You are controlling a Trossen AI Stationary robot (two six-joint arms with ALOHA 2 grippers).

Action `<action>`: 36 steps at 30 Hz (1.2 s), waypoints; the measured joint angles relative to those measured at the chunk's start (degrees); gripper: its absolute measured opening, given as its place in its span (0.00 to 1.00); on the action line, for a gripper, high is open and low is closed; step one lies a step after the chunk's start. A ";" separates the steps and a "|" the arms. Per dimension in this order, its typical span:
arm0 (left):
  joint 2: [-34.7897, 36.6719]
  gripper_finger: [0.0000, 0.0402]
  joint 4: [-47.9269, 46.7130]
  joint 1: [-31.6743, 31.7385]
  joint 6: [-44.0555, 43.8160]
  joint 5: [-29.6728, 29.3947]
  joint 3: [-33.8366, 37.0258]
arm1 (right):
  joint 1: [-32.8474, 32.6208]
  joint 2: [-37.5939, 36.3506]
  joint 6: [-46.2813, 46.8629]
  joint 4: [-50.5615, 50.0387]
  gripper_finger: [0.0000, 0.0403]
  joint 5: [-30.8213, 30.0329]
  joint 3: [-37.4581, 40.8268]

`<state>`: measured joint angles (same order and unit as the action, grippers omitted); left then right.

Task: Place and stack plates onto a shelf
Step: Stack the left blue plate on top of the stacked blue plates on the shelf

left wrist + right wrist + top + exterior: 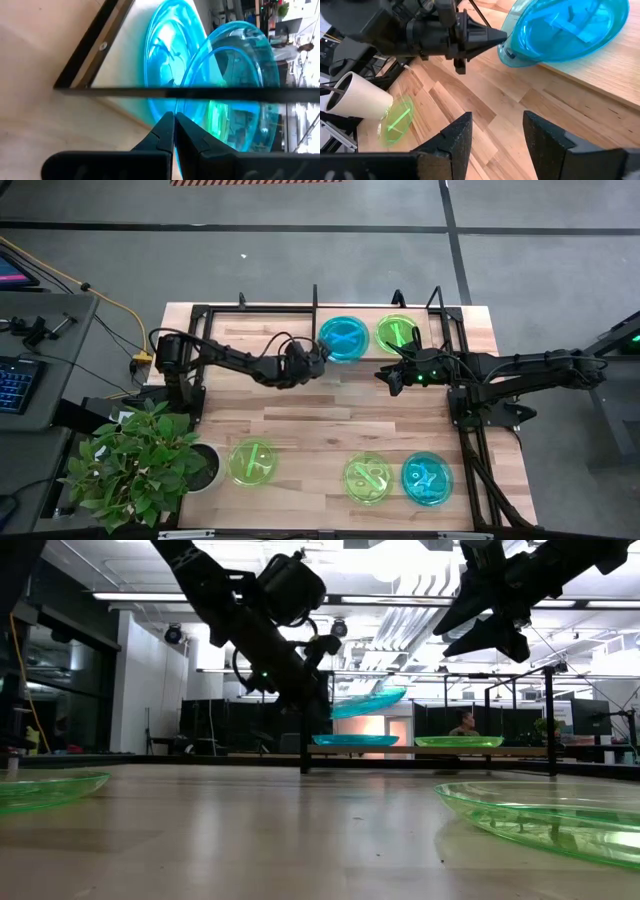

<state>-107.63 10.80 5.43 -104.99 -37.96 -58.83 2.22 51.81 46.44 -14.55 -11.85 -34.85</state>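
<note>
Green plates sit nearest the low camera: one at the near left (45, 788), one at the near right (545, 815); from above, three plates remain loose along the table's front edge, two green and one blue plate (427, 478). Left gripper (322, 356) is clamped on the rim of a cyan plate (368, 701), held tilted above the cyan plate already lying on the shelf (455, 330), beside a green plate (398, 334) also on the shelf. Key relation: held plate lies straight ahead of the left fingers, over the shelf plate but not level with it; judged to need flattening before release. Right gripper (492, 135) hovers nearby with jaws apart, empty, aimed toward the open table in front of the shelf.
</note>
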 joint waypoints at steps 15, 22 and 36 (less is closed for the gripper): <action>0.00 0.01 0.08 2.10 0.20 -0.62 0.00 | 0.00 0.00 0.02 0.00 0.40 0.00 0.00; 0.00 0.11 3.46 2.98 5.22 0.65 0.00 | 0.00 0.00 0.04 0.02 0.40 0.00 0.00; 0.02 0.29 3.90 3.63 5.94 4.67 0.00 | -0.02 0.00 2.63 0.24 0.40 0.00 0.00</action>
<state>-107.61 14.70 9.06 -99.05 -33.29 -58.83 2.20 51.81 49.07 -14.31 -11.86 -34.85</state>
